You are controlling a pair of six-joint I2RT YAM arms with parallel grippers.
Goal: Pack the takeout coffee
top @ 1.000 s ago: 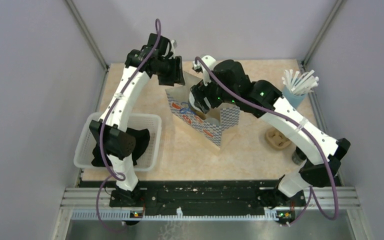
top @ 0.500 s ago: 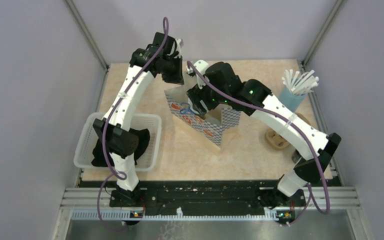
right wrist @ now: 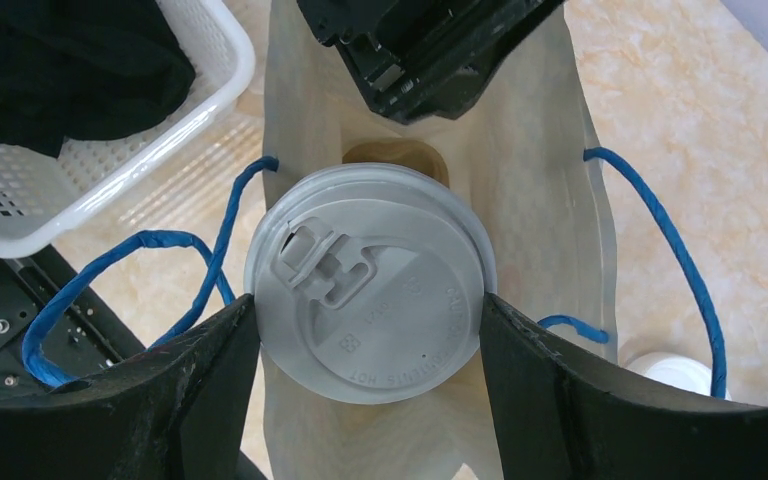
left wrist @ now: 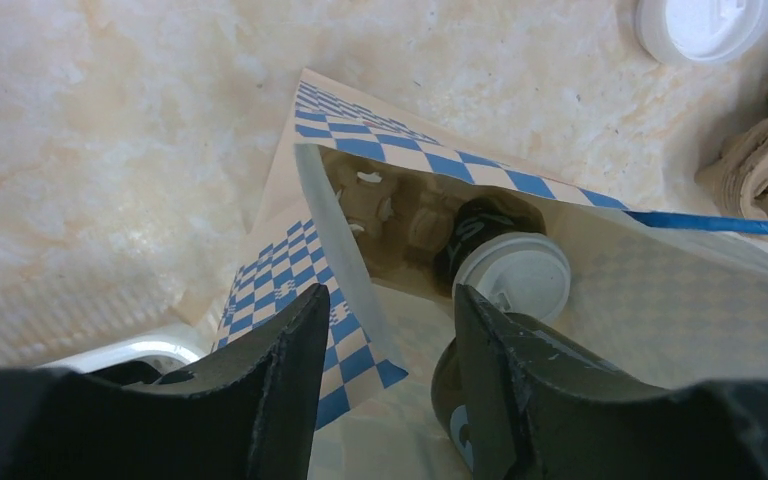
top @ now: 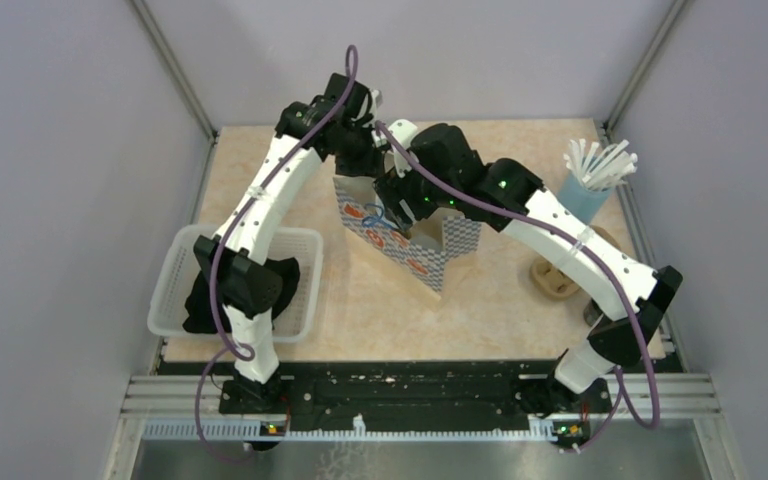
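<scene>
A paper bag (top: pixel 415 245) with blue check sides and blue string handles stands open mid-table. My right gripper (top: pixel 400 200) reaches into its mouth. In the right wrist view that gripper (right wrist: pixel 368 305) is shut on a takeout coffee cup, its fingers (right wrist: pixel 190 400) pressed against both sides of the pale grey lid (right wrist: pixel 370 300). The cup's dark side is hidden under the lid. My left gripper (top: pixel 365 150) hovers open at the bag's back rim. In the left wrist view, the bag's wall (left wrist: pixel 345 250) passes under its (left wrist: pixel 390 300) fingers (left wrist: pixel 260 390), and a lidded cup (left wrist: pixel 513 275) shows inside the bag (left wrist: pixel 660 290).
A white basket (top: pixel 305 255) holding black cloth sits at the left. At the right are a blue holder of white sticks (top: pixel 592 172), a brown cardboard carrier (top: pixel 555 280) and a dark cup (top: pixel 596 315) half hidden by the right arm. A white round lid (left wrist: pixel 700 25) lies beyond the bag.
My left gripper has moved right and slightly toward the front, over the bag's rear rim. The right arm moved slightly down with the cup, then held still.
</scene>
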